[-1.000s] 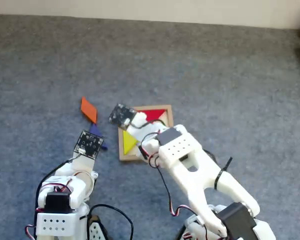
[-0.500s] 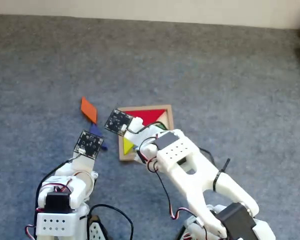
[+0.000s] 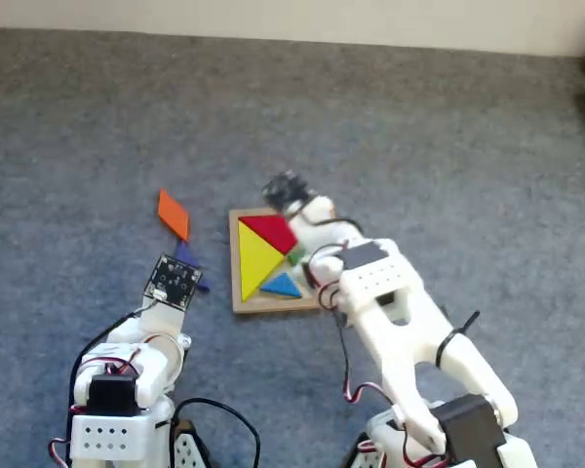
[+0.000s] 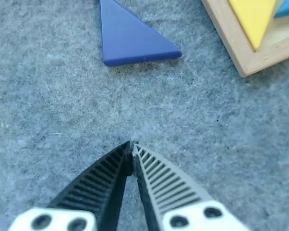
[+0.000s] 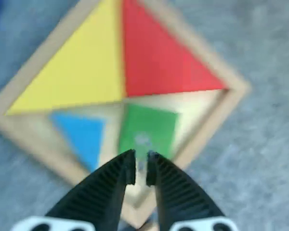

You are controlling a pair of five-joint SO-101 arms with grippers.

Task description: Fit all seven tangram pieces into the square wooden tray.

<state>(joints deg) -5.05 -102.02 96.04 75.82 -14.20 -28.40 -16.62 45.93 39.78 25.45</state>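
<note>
The square wooden tray (image 3: 236, 297) lies mid-table and holds a yellow triangle (image 3: 256, 255), a red triangle (image 3: 270, 230), a small light blue triangle (image 3: 283, 285) and a green square (image 3: 294, 255). In the right wrist view my right gripper (image 5: 140, 166) hovers shut over the tray (image 5: 231, 103), its tips just short of the green square (image 5: 149, 127). A dark blue triangle (image 4: 130, 38) lies on the carpet beside the tray's corner (image 4: 241, 53). My left gripper (image 4: 133, 144) is shut and empty, a short way from that triangle. An orange parallelogram (image 3: 174, 214) lies left of the tray.
Grey carpet (image 3: 448, 146) covers the whole table. The right arm (image 3: 390, 302) stretches along the tray's right side. A pale wall edge (image 3: 292, 19) runs along the back.
The right arm has swung from over the tray's left half to its back right, uncovering the pieces inside. The left arm has kept still.
</note>
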